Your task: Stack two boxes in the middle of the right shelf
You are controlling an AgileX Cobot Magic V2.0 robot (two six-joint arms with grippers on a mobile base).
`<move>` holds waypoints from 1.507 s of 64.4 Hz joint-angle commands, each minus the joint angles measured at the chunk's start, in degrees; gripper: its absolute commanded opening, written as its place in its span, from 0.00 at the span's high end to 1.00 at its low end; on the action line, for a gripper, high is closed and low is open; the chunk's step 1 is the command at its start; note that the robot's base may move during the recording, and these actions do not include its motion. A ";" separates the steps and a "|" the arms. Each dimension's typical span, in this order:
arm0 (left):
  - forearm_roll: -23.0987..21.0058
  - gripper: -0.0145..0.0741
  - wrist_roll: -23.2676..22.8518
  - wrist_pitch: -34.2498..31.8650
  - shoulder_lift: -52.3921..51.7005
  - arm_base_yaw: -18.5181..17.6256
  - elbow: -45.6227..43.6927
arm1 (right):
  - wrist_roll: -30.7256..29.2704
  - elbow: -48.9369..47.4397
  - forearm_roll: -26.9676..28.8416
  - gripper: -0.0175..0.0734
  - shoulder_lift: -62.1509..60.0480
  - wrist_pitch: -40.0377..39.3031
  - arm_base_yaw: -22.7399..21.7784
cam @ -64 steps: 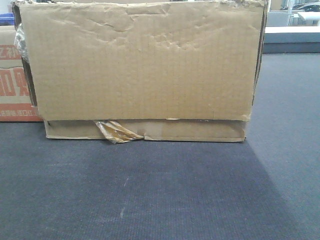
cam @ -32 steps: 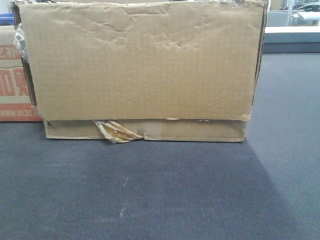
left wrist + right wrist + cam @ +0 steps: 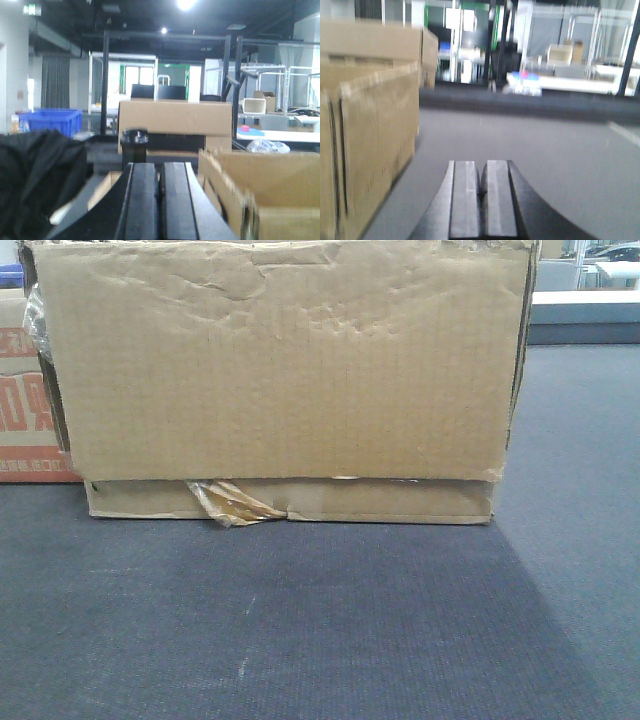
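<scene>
Bottom centre, wrist views: we see left hand and right hand clenched, empty. Mid-frame ahead, large box sits on the floor; an uneven two-sided squeeze could, we judge, tilt it.

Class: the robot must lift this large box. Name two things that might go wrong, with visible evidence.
1. The large box only rests on the floor; an uneven lift may tilt it.
2. Its dented, wrinkled face may buckle under side pressure.
</scene>
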 commanded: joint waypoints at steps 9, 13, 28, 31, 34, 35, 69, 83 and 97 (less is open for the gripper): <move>4.00 0.84 0.00 14.36 14.96 0.22 -21.81 | -0.19 -10.66 0.16 0.99 0.95 7.38 -0.27; 4.00 0.73 0.00 18.42 19.80 0.22 -27.64 | -0.19 -13.39 0.16 0.99 2.77 8.29 -0.27; 5.23 0.32 0.00 31.39 37.59 -0.27 -45.97 | -0.19 -25.95 0.16 0.71 14.27 10.31 -0.27; 5.23 0.27 -0.66 32.83 40.63 -0.80 -48.10 | -0.19 -27.95 0.16 0.59 17.10 10.31 -0.27; 5.23 0.24 -2.20 34.70 43.23 -1.47 -50.19 | -0.19 -29.79 0.16 0.45 19.52 10.31 -0.27; 5.23 0.23 -3.30 35.79 44.07 -1.48 -51.25 | -0.19 -30.61 0.16 0.41 20.34 10.44 -0.27; -1.01 0.16 5.31 67.07 84.07 5.07 -85.92 | -0.19 -33.52 0.02 0.18 30.45 12.55 2.39; -7.27 0.16 15.73 68.59 95.87 12.87 -95.57 | -0.19 -33.52 0.02 0.18 30.50 15.77 2.39; -5.04 0.16 19.26 68.59 105.98 14.64 -100.07 | -0.19 -33.52 0.02 0.18 30.50 22.24 2.39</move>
